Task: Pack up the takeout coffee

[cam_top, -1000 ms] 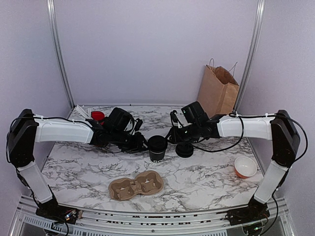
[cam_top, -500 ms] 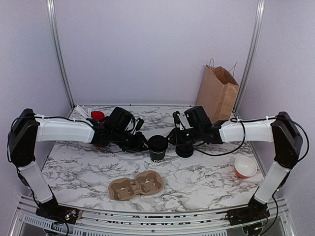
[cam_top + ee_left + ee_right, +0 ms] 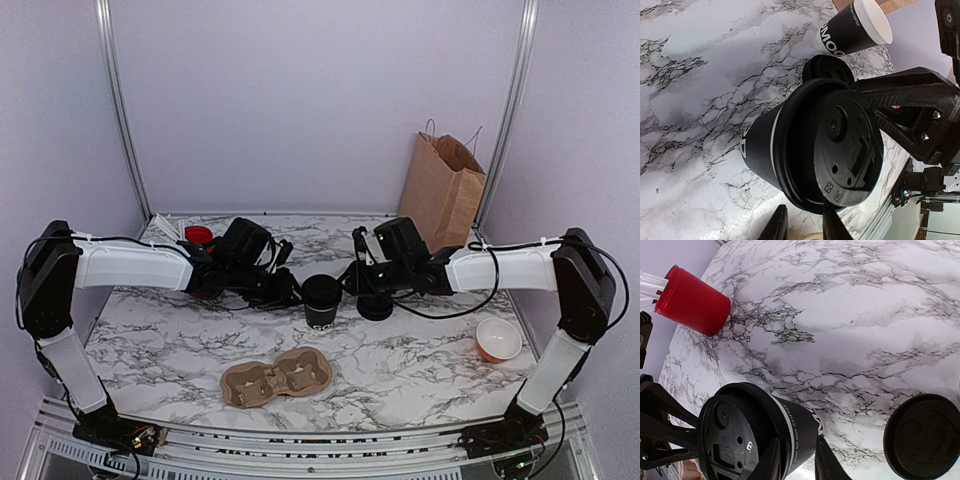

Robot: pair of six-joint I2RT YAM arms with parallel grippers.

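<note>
Your left gripper [image 3: 292, 293] and right gripper [image 3: 349, 282] flank the lidded takeout coffee [image 3: 321, 300] just behind the cup carrier [image 3: 276, 381], jaws narrowly parted, hold impossible to tell; you seem to be seating the lid [image 3: 845, 145], and next need a firm grip.

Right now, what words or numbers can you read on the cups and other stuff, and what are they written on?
"to our COFFEE": small white print on the lidded black cup.
"COFFEE": small print on the open black cup; its big white letters are cut off.
Raised marks on the lid: too small to read.
Paper bag, red cup: no writing shows.
</note>
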